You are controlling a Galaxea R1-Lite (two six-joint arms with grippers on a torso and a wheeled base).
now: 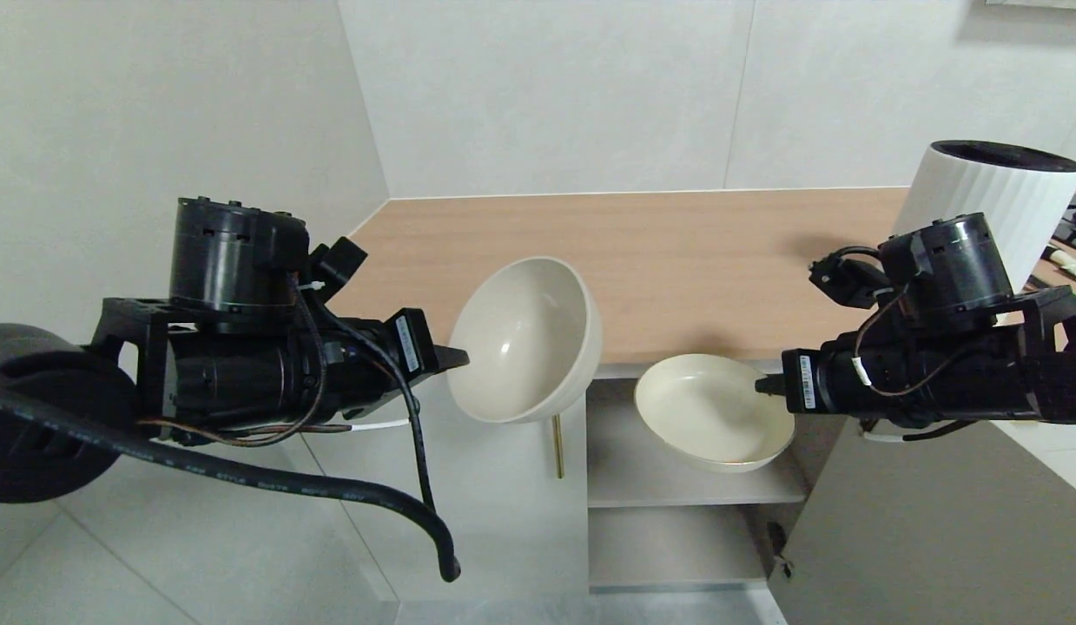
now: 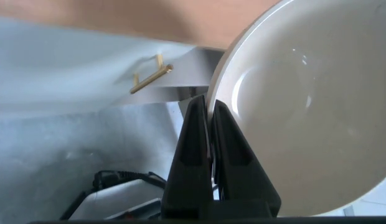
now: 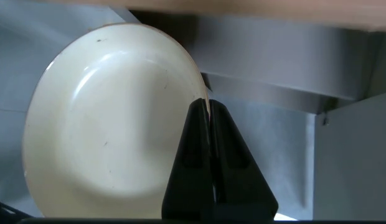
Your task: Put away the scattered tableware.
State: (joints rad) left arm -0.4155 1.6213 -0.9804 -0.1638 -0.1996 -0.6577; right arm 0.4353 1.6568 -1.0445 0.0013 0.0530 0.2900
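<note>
The left gripper (image 1: 455, 356) is clamped on the rim of a deep cream bowl (image 1: 520, 343), one finger inside the rim and one outside. The bowl hangs in the air, tipped on its side with its hollow facing the camera, in front of the counter's edge and above a closed cabinet door (image 1: 503, 512). The right gripper (image 1: 768, 384) is closed the same way on the rim of a shallow cream dish (image 1: 711, 412). The dish is tilted and sits just below the counter edge, in front of the open cabinet and above its upper shelf (image 1: 676, 490); whether it touches the shelf cannot be told.

The counter (image 1: 676, 252) is light wood, with a white ribbed container (image 1: 989, 195) standing on it at the right. A slim brass handle (image 1: 557, 447) runs down the closed door. The wall (image 1: 546, 87) and the floor (image 1: 155, 564) are pale tile.

Each gripper carries a small white sticker (image 1: 405, 341); its print is too small to read
</note>
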